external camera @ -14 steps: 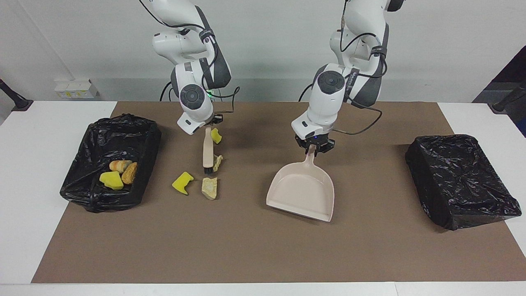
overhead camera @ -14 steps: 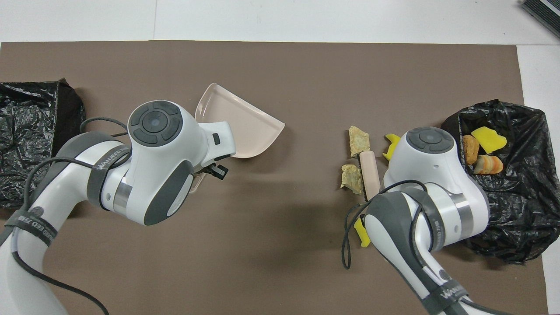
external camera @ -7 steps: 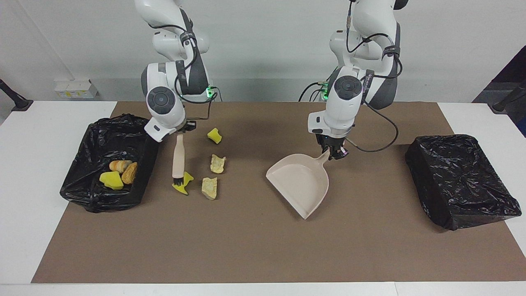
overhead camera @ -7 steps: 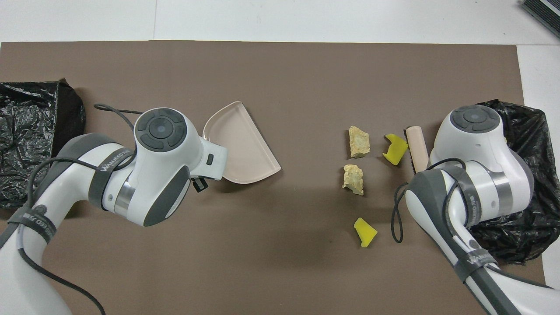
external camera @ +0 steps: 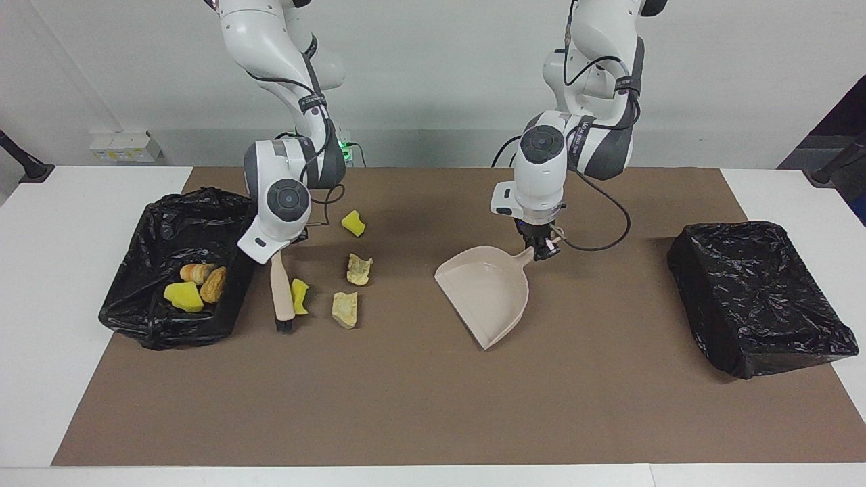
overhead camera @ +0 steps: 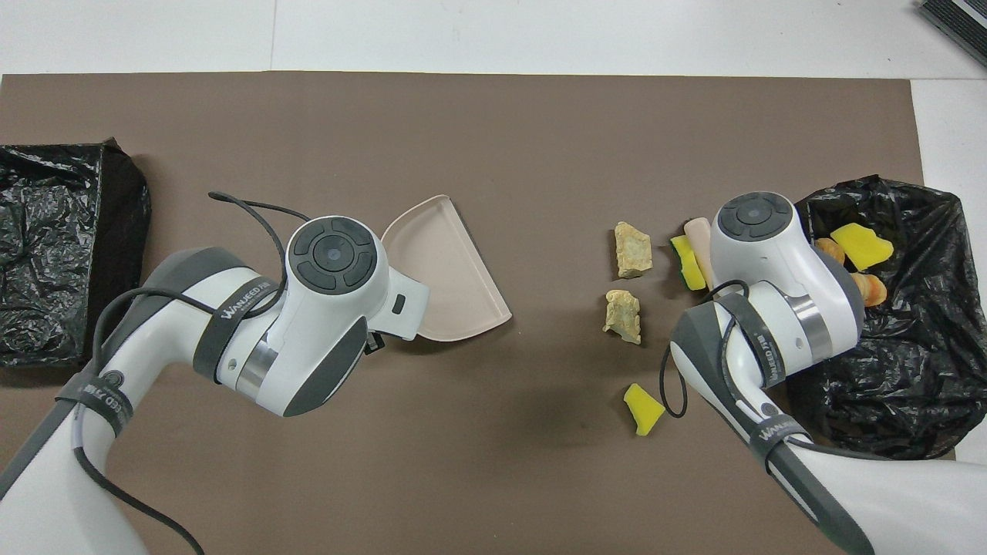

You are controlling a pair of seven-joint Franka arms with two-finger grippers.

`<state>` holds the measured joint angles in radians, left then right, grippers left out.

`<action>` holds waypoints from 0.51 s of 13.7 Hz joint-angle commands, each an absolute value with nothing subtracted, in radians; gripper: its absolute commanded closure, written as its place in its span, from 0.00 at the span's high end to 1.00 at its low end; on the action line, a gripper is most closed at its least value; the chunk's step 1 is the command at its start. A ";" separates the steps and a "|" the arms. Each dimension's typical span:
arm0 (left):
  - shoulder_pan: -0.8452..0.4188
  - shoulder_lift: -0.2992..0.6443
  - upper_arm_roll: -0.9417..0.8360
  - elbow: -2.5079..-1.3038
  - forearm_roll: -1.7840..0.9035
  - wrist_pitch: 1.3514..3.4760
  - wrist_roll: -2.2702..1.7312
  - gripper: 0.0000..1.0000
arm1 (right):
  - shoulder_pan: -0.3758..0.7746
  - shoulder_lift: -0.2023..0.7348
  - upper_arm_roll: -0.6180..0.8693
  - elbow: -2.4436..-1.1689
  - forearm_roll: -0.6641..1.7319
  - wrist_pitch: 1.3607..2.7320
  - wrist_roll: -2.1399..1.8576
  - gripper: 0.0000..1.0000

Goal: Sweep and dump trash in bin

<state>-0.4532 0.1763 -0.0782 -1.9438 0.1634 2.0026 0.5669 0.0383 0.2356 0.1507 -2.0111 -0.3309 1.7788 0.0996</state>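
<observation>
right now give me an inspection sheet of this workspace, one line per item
surface: white table under a brown mat.
job's things: four scraps on the mat, one yellow bit against the brush; three scraps in the open bin; dustpan with its mouth toward the scraps.
clutter: closed black bin at the left arm's end.
grippers: right gripper shut on the brush handle, bristles down by the open bin; left gripper shut on the dustpan handle.
cables: black leads loop off both wrists, above the mat.
surroundings: white box by the wall, dark stands at the table's ends.
</observation>
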 commanded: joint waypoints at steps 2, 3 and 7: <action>-0.469 0.161 -0.072 -1.977 0.183 2.008 0.688 0.00 | 0.064 0.276 0.206 -1.962 -0.192 1.772 0.083 0.00; -0.471 0.157 -0.074 -1.983 0.183 2.005 0.689 0.00 | 0.074 0.278 0.207 -1.962 -0.167 1.770 0.084 0.00; -0.482 0.140 -0.075 -2.023 0.181 2.025 0.698 0.00 | 0.135 0.296 0.209 -1.970 -0.042 1.802 0.175 0.00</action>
